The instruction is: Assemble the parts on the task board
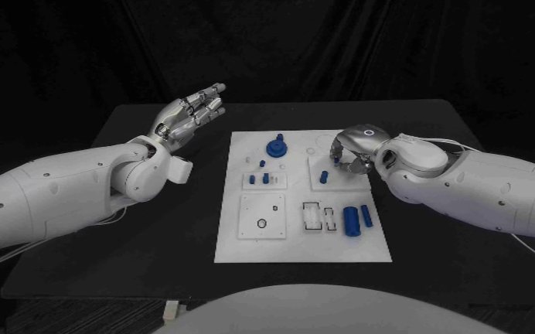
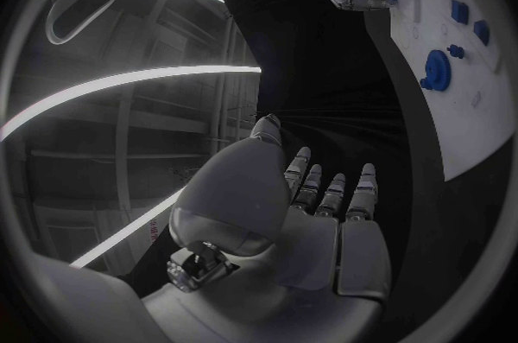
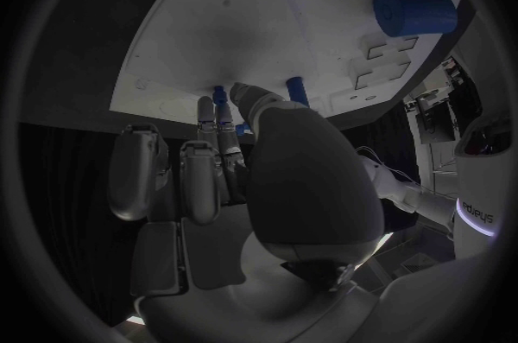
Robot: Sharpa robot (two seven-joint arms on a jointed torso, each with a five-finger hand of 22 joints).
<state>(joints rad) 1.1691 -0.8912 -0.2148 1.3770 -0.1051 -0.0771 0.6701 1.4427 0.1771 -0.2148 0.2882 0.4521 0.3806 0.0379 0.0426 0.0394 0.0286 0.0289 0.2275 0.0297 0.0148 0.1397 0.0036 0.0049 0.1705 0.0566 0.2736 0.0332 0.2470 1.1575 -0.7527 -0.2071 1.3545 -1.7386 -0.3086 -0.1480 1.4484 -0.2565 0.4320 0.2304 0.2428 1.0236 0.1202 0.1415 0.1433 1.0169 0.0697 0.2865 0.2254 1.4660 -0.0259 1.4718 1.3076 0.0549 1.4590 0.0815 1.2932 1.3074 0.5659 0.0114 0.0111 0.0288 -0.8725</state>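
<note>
Task board (image 1: pixel 301 249) mid-counter (image 1: pixel 134 257), left hand (image 1: pixel 192 110) raised, fingers (image 1: pixel 212 90) spread empty, right hand (image 1: pixel 359 148) fingers pinching blue peg (image 1: pixel 325 176) near board's far right corner.

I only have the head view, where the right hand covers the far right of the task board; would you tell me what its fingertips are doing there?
Observer: In the right wrist view, the right hand has its fingertips at a small blue peg on the task board. I cannot tell whether they grip it.
Operator: Is anything else close by?
Observer: A second blue peg stands beside it, outside the fingers' grasp.
Operator: And is the left hand's palm empty?
Observer: Yes. The left wrist view shows the left hand holding nothing, with its fingers apart, off to the side of the board.
</note>
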